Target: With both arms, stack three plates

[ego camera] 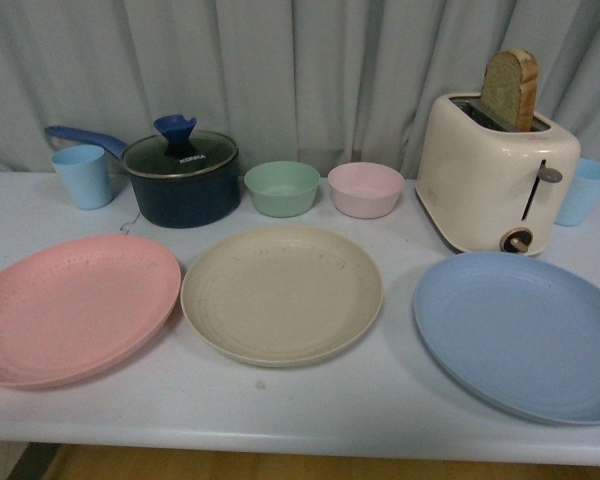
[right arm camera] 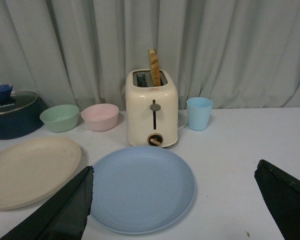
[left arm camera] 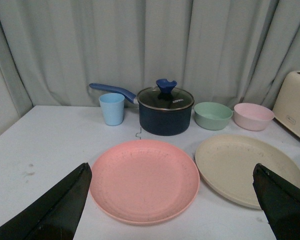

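Three plates lie side by side on the white table (ego camera: 310,410): the pink plate (ego camera: 72,307) at the left, the beige plate (ego camera: 281,291) in the middle, the blue plate (ego camera: 525,333) at the right. None overlap. Neither arm shows in the front view. In the left wrist view my left gripper (left arm camera: 172,200) is open above the table, with the pink plate (left arm camera: 144,179) between its fingers and the beige plate (left arm camera: 245,166) beside it. In the right wrist view my right gripper (right arm camera: 175,200) is open, with the blue plate (right arm camera: 140,187) between its fingers.
Behind the plates stand a light blue cup (ego camera: 82,176), a dark blue lidded pot (ego camera: 180,178), a green bowl (ego camera: 281,188), a pink bowl (ego camera: 365,189), a cream toaster (ego camera: 495,175) holding bread, and another blue cup (ego camera: 583,191). A grey curtain hangs behind.
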Robot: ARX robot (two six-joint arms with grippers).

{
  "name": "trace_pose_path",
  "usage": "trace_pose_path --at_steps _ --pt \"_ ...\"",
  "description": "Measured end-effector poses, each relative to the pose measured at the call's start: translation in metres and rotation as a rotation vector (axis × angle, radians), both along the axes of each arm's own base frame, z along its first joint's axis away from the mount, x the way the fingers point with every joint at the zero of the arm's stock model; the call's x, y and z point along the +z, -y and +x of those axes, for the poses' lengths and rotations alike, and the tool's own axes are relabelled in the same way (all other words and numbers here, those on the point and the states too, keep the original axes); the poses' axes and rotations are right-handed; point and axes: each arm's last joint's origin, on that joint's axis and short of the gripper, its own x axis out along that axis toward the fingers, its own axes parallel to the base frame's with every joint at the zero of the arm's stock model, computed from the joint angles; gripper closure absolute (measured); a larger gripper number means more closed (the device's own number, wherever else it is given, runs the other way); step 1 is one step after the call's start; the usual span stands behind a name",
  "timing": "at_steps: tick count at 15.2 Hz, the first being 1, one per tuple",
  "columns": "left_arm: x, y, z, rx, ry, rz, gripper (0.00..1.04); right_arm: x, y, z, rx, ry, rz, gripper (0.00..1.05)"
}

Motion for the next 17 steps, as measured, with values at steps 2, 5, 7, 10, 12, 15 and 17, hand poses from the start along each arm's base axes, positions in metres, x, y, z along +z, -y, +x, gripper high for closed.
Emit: trace_pose_path --at_steps 2,5,7,10,12,15,17 --pt "0.0 0.0 0.0 0.0 0.0 0.0 0.07 0.0 0.0 0.0 0.0 0.0 0.0 0.06" --pt "0.0 0.0 0.0 0.0 0.0 0.0 0.07 0.0 0.0 0.0 0.0 0.0 0.0 0.06" --pt "0.0 0.0 0.0 0.0 0.0 0.0 0.07 0.0 0.0 0.0 0.0 0.0 0.0 0.06" --pt "0.0 0.0 0.0 0.0 0.0 0.0 0.07 0.0 0.0 0.0 0.0 0.0 0.0 0.06" --pt "0.004 0.002 0.003 0.11 -0.337 -0.05 0.07 0.0 0.0 0.0 0.002 -0.001 -0.001 0.06" --pt "0.045 -0.007 0.045 0.164 -0.309 -0.12 0.07 0.0 0.0 0.0 0.001 0.0 0.0 0.06" --pt "0.044 -0.019 0.09 0.158 -0.35 -0.128 0.07 0.0 0.0 0.0 0.001 0.0 0.0 0.06"
